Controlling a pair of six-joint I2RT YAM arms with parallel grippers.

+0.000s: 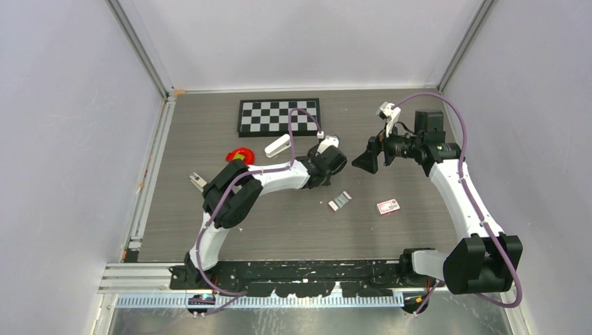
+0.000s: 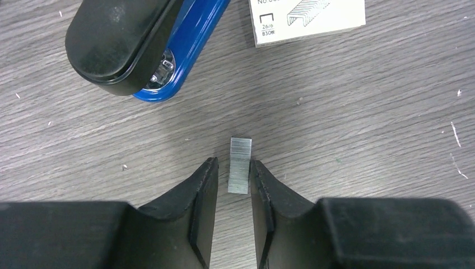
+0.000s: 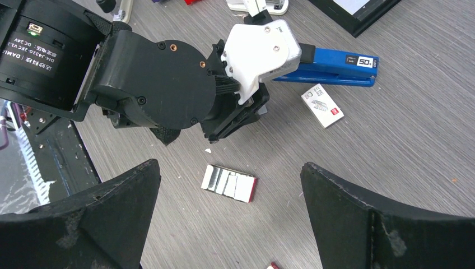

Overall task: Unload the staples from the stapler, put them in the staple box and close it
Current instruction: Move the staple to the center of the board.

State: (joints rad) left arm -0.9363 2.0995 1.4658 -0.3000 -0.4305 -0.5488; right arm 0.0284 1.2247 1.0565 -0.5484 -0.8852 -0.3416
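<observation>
The blue stapler (image 2: 187, 50) lies on the table with its black part (image 2: 112, 42) turned toward the left wrist camera. In the right wrist view the stapler (image 3: 336, 64) lies just beyond the left arm's wrist. A short silver strip of staples (image 2: 241, 148) lies flat on the wood. My left gripper (image 2: 233, 163) points down over the strip, its jaws narrowly apart. The right finger (image 2: 263, 185) is against the strip and a gap shows on the other side. From above, the left gripper (image 1: 329, 150) hides the strip. My right gripper (image 3: 229, 167) hovers wide open and holds nothing.
A white staple box (image 2: 308, 19) lies beside the stapler. An opened box tray (image 3: 229, 182) lies under the right gripper, and a red-and-white box (image 1: 388, 206) sits nearer the arms. A white stapler (image 1: 278, 146), a red object (image 1: 239, 155) and a checkerboard (image 1: 279, 116) lie at the back.
</observation>
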